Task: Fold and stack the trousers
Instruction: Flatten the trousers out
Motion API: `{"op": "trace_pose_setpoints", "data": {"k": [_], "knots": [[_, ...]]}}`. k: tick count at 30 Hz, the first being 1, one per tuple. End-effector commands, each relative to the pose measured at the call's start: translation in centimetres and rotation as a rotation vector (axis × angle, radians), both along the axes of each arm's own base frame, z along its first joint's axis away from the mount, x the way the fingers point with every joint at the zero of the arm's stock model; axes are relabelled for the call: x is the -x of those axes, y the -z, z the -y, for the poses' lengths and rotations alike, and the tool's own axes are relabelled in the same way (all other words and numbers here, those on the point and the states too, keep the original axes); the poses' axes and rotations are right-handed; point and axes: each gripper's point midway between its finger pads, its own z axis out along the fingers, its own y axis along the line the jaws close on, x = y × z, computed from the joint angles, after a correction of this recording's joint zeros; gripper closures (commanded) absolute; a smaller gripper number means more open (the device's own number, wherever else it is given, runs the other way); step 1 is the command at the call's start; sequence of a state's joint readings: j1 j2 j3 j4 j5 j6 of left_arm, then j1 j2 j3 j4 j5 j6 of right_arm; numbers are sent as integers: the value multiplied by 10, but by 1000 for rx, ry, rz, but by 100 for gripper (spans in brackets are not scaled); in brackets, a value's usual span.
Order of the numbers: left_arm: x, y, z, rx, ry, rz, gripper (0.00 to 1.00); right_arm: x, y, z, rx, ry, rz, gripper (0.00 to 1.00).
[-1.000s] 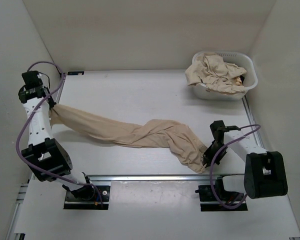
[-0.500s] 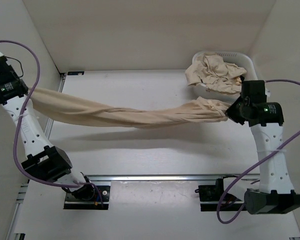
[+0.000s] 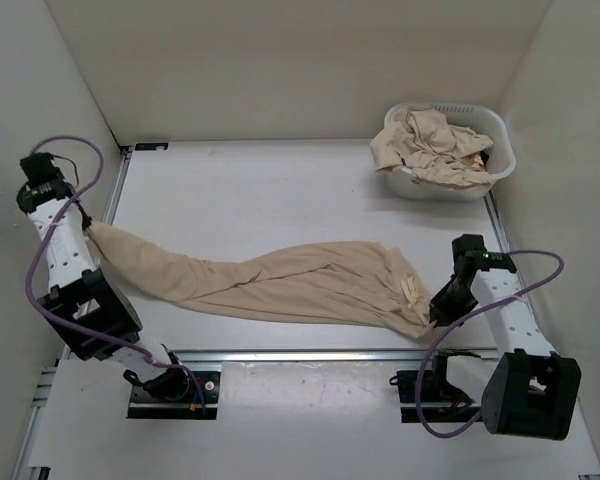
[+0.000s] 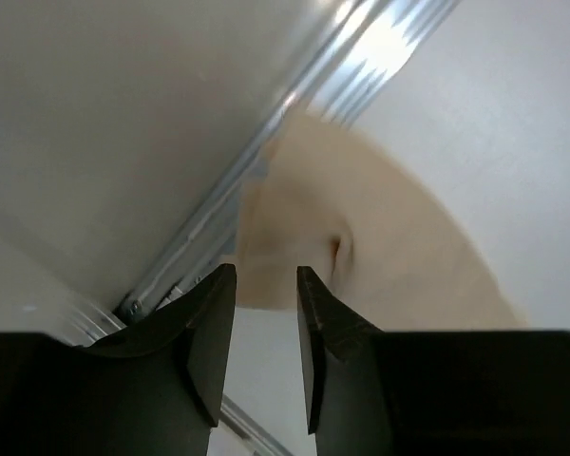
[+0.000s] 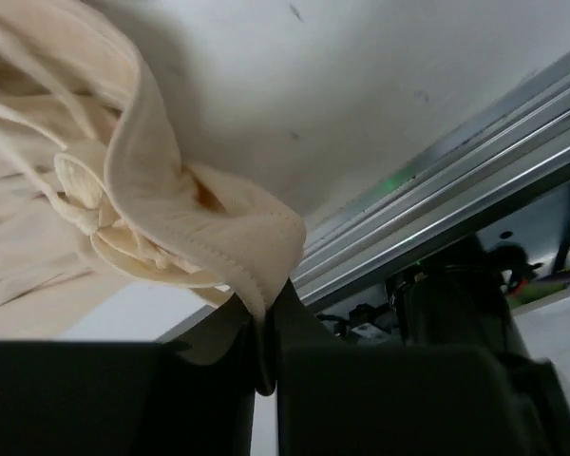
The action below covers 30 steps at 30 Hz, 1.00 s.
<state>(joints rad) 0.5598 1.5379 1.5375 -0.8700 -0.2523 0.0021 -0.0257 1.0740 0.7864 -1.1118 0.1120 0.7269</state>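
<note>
Trousers (image 3: 300, 285) lie stretched flat across the near half of the worktop (image 3: 280, 180), from approx. 9 o'clock to 4 o'clock. We see the right hand (image 5: 266, 313) pinching the bunched end at 4 o'clock, close to the near rail (image 5: 437, 171). Left hand (image 4: 266, 275) is at the 9 o'clock end, fingers slightly spread w/ nothing between; cloth lies just beyond. Basket (image 3: 502, 150) w/ clothes (image 3: 430, 140) at 2 o'clock.

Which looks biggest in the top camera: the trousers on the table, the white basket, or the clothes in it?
1. The trousers, by far.
2. White basket and clothes pile: about alike, since the pile covers much of the basket, so I won't rank them.
</note>
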Motion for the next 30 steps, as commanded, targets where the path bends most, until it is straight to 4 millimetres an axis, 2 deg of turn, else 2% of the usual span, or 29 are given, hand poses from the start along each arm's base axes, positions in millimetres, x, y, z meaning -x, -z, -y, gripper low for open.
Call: {"op": "trace_pose_setpoints", "data": {"k": [1, 2, 3, 4, 5, 7, 8, 11, 12, 14, 15, 16, 17, 18, 19, 20, 22, 23, 24, 25, 26, 29, 30], "knots": [[33, 69, 22, 122, 1, -207, 56, 24, 32, -23, -161, 76, -80, 89], [37, 78, 27, 146, 9, -224, 56, 29, 36, -22, -162, 87, -88, 76], [40, 81, 32, 158, 16, -225, 56, 30, 37, -22, -163, 109, -88, 51], [41, 80, 39, 175, 34, -204, 56, 26, 30, -16, -138, 117, -58, 19], [45, 85, 43, 190, 40, -211, 56, 23, 23, -11, -108, 128, -42, 15], [50, 86, 46, 191, 40, -212, 58, 5, 1, 7, -7, 110, 64, 12], [52, 90, 48, 198, 39, -224, 58, -19, -24, 11, 21, 82, 164, 12], [55, 93, 49, 204, 39, -233, 59, -66, -67, 8, 55, -54, 357, 12], [55, 93, 49, 204, 39, -233, 59, -85, -66, 0, 20, -102, 367, 12], [54, 97, 49, 211, 39, -243, 57, -107, -69, -13, -29, -191, 366, 9], [51, 95, 49, 213, 45, -231, 56, -121, -53, -22, -58, -225, 314, 8], [53, 99, 53, 236, 51, -247, 54, -130, -47, -30, -83, -256, 306, 8], [50, 95, 51, 229, 51, -236, 53, -140, -45, -41, -103, -289, 309, 8], [53, 96, 53, 236, 51, -247, 51, -145, -27, -46, -113, -289, 257, 8], [55, 96, 54, 242, 50, -256, 51, -159, -26, -54, -125, -295, 286, 8], [56, 96, 53, 236, 45, -260, 49, -165, -21, -64, -135, -300, 283, 8], [62, 94, 54, 222, 38, -260, 48, -183, -8, -73, -106, -298, 267, 8], [64, 96, 55, 226, 38, -268, 42, -187, 6, -78, -112, -285, 232, 8], [65, 92, 54, 212, 33, -259, 42, -191, 10, -83, -116, -283, 219, 8], [68, 92, 56, 212, 33, -259, 40, -204, 7, -91, -105, -291, 243, 8], [72, 96, 56, 212, 28, -273, 40, -206, 22, -90, -75, -275, 190, 8], [76, 94, 59, 212, 28, -274, 39, -206, 38, -84, -9, -218, 102, 8], [76, 94, 59, 212, 28, -274, 39, -206, 50, -82, 9, -195, 65, 8]]}}
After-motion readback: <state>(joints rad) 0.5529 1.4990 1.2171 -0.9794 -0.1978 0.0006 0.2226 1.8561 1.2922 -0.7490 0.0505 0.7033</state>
